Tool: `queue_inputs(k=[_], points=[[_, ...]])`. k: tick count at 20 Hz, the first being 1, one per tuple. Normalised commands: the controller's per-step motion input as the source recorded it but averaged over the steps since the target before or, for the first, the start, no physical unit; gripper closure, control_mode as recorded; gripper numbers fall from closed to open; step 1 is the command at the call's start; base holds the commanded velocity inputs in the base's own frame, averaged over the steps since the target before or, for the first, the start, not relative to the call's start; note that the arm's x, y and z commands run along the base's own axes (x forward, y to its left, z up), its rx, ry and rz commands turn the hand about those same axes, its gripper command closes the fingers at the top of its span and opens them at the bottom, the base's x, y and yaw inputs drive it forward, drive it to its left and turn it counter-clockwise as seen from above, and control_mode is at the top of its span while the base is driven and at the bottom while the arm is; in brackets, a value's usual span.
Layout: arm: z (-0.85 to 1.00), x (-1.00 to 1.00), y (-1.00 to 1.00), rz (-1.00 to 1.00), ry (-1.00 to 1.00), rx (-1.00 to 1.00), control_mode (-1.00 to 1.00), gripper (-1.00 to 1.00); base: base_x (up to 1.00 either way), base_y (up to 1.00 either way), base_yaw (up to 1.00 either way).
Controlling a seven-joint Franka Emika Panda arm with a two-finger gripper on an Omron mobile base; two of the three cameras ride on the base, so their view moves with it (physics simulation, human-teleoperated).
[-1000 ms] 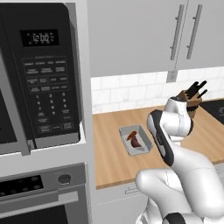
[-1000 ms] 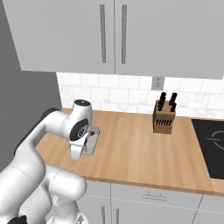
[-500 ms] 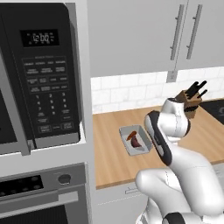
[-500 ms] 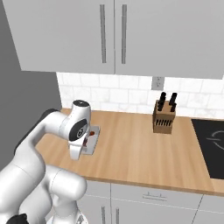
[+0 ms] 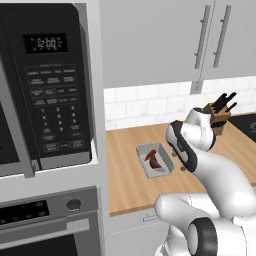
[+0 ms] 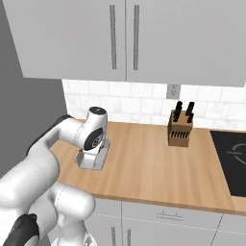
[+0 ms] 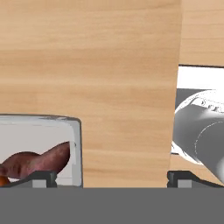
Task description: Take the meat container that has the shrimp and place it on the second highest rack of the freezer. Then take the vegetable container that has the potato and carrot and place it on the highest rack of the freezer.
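Just one vegetable container [image 5: 154,161], one potato [image 5: 157,163], one carrot [image 5: 150,155]

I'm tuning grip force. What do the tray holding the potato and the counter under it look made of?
The vegetable container: smooth matte grey, plastic or thin metal, uniform with no grain. The counter: light wood, visible streaky grain, satin finish. Being rendered, neither is certain.
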Motion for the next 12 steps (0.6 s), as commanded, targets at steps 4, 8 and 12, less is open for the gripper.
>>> queue_inputs(k=[4, 8, 12], points=[[-0.03, 0.03, 0.01, 0.00, 0.00, 0.00, -1.00, -1.00, 0.00, 0.00, 0.00], [-0.35, 0.00, 0.25, 0.00, 0.00, -0.02, -1.00, -1.00, 0.00, 0.00, 0.00], [-0.37, 0.03, 0.26, 0.00, 0.00, -0.03, -1.00, -1.00, 0.00, 0.00, 0.00]])
